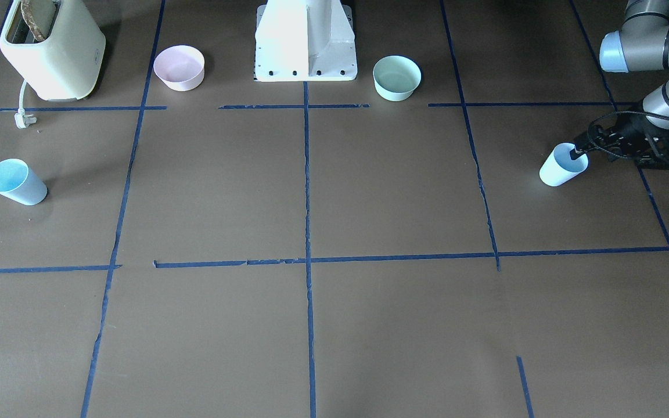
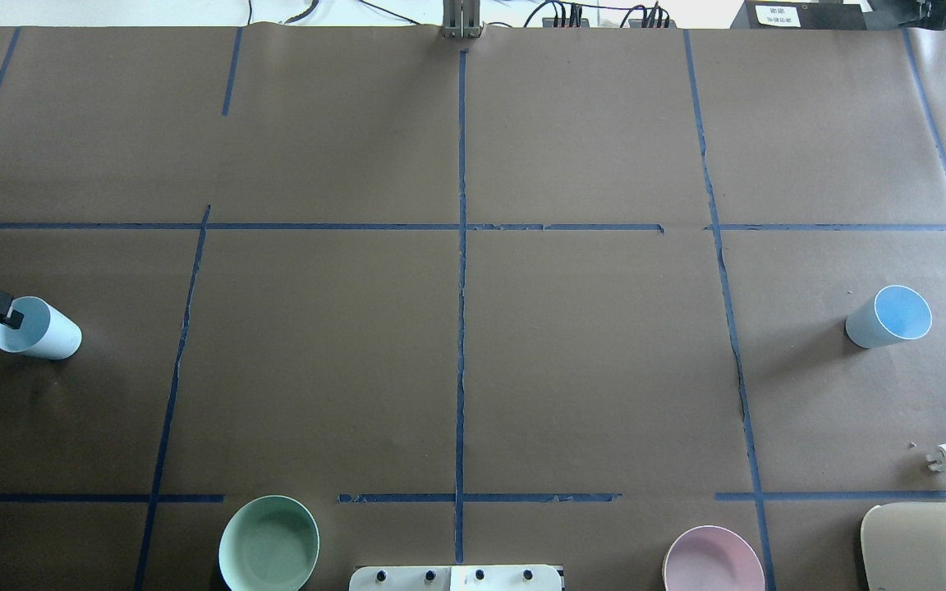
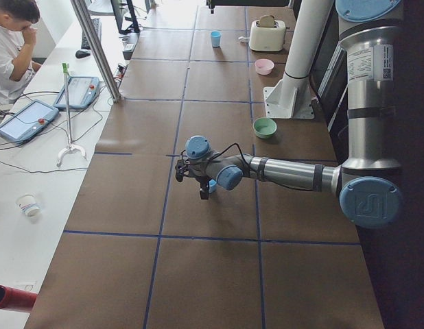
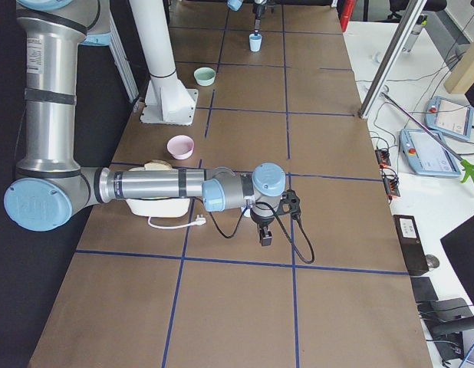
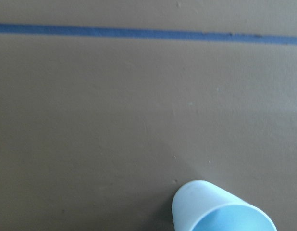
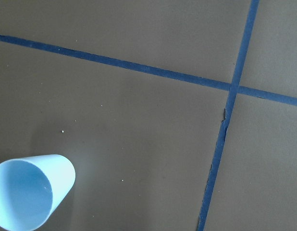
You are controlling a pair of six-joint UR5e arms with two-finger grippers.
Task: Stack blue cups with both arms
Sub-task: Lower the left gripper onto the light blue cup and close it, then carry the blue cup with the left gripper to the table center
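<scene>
One blue cup [image 1: 562, 167] stands at the table's end on my left side; it also shows in the overhead view [image 2: 36, 329] and at the bottom of the left wrist view [image 5: 220, 211]. My left gripper [image 1: 574, 154] reaches in from the side, its fingers apart, one at the cup's rim. The other blue cup [image 1: 16, 182] stands upright at the opposite end, also seen overhead [image 2: 889, 316] and in the right wrist view [image 6: 30, 197]. My right gripper [image 4: 264, 238] shows only in the exterior right view, hanging near that cup; it is open.
A pink bowl [image 1: 179, 67] and a mint-green bowl [image 1: 396, 77] flank the white pedestal base [image 1: 305, 43]. A cream toaster [image 1: 53, 49] with a loose plug [image 1: 22, 120] stands near the right-side cup. Blue tape lines cross the brown table.
</scene>
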